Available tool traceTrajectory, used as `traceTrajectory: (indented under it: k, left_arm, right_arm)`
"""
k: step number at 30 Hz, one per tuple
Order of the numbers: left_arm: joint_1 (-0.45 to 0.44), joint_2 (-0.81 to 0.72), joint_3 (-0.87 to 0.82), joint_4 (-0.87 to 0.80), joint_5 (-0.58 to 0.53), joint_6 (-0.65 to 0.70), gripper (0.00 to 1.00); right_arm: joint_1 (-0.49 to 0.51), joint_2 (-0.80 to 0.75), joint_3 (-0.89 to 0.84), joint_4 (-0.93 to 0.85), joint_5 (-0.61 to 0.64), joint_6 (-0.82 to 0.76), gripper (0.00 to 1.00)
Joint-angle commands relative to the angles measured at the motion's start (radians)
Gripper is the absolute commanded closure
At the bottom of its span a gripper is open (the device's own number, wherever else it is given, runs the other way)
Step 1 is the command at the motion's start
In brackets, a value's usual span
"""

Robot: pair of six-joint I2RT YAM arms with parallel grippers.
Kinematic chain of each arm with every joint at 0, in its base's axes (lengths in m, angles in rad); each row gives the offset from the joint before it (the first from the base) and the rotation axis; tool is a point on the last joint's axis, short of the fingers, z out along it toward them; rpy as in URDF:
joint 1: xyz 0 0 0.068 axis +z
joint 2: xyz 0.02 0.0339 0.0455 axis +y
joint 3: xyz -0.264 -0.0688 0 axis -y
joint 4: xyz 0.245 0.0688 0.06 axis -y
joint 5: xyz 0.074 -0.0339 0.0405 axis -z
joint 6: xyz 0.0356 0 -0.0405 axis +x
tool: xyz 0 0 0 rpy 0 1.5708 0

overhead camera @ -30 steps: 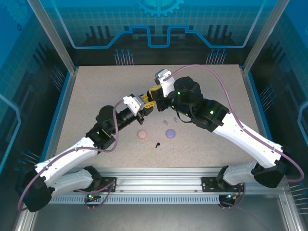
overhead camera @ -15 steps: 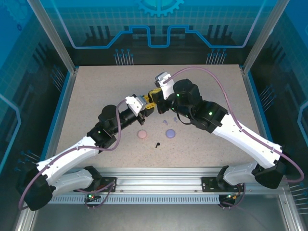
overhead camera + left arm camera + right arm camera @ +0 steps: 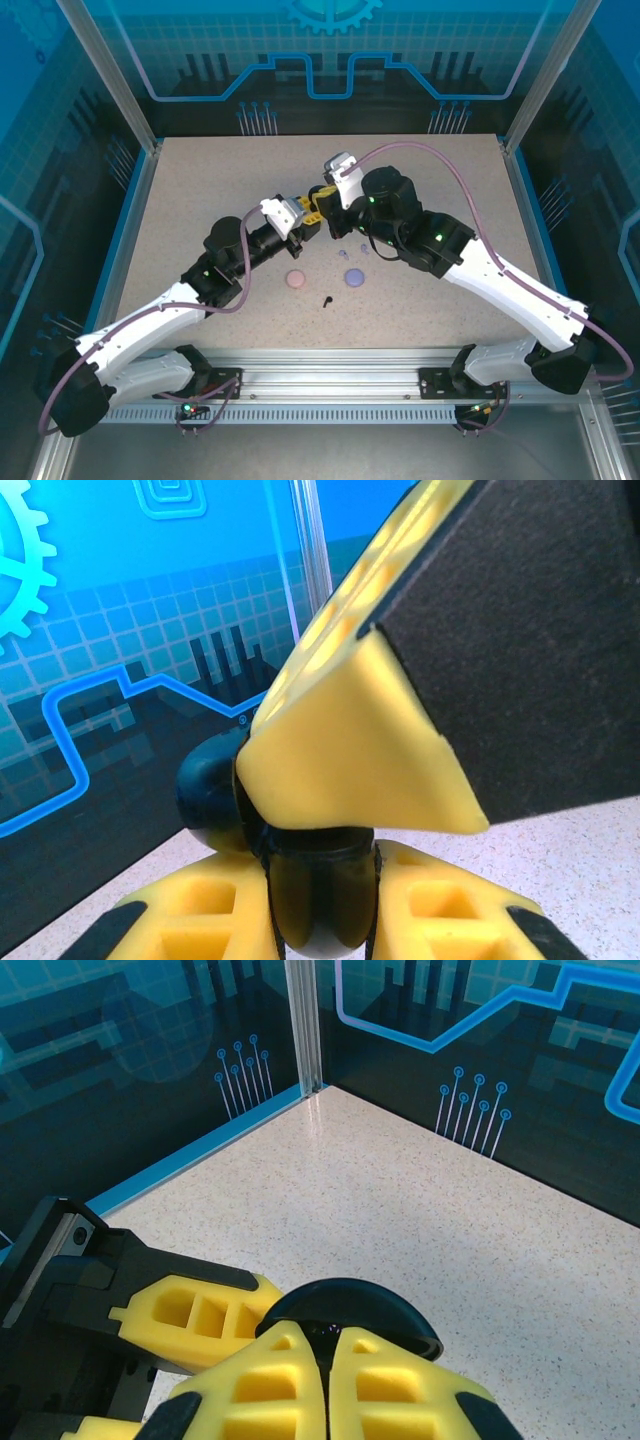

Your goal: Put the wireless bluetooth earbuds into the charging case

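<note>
- Both wrists have edged closer together since 1 second ago and meet above the middle of the table (image 3: 200, 200).
- left gripper (image 3: 306, 210) (image 3: 322, 900): clamped on the black case (image 3: 350, 1305), held off the table.
- right gripper (image 3: 322, 197) (image 3: 328, 1360): fingers nearly together, pinching the rim of the same black case from the other side, and touching the left fingers.
- pink case (image 3: 296, 279): closed, on the table nearer the arm bases than the grippers.
- black earbud (image 3: 326, 299): 1, loose on the table between the pink and lavender cases, slightly nearer the bases.
- lavender earbuds (image 3: 345, 253): 2 tiny specks on the table near the right wrist, too small for detail.
- lavender case (image 3: 354, 276): closed, right of the pink case, just past the lavender earbuds.
</note>
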Motion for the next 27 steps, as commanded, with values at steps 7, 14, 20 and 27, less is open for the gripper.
traceTrajectory:
  k: [7,14,20,27]
  left_arm:
    - [-0.007,0.004,0.034,0.047,-0.005,-0.005,1.0]
    - [-0.006,0.01,0.014,0.071,-0.015,-0.023,1.0]
    - [-0.006,-0.003,-0.004,0.09,-0.045,-0.027,1.0]
    - [-0.006,-0.038,-0.034,0.123,-0.105,-0.014,1.0]
  right_arm:
    - [-0.01,0.027,0.089,-0.048,-0.017,0.036,0.63]
    - [-0.045,0.042,0.206,-0.093,-0.028,0.119,0.4]
    - [-0.116,-0.002,0.234,-0.142,-0.033,0.252,0.36]
    - [-0.191,-0.116,0.096,-0.338,0.078,0.499,0.35]
